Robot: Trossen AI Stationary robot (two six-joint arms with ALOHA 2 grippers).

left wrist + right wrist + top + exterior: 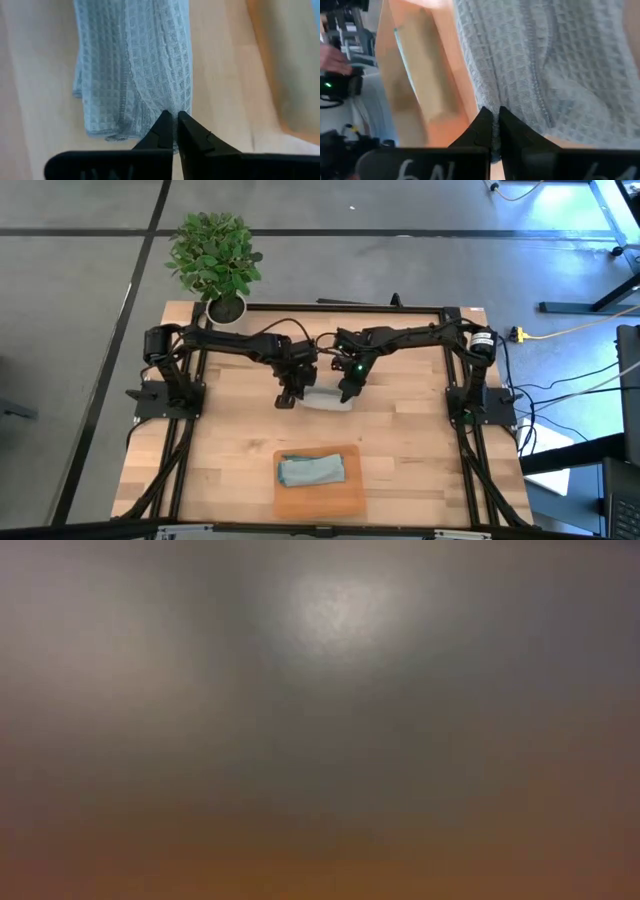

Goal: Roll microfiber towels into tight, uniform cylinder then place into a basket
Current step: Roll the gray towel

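At the table's middle, the left gripper [289,397] is pinched tight on one end of the light grey waffle-weave microfiber towel [326,398], and the right gripper [347,392] is clenched on the other end. To roll well, both should likely turn together, keeping tension even. The pale blue-teal towel [311,469] already lies in the shallow orange-tan basket [320,501], nearer the front edge.
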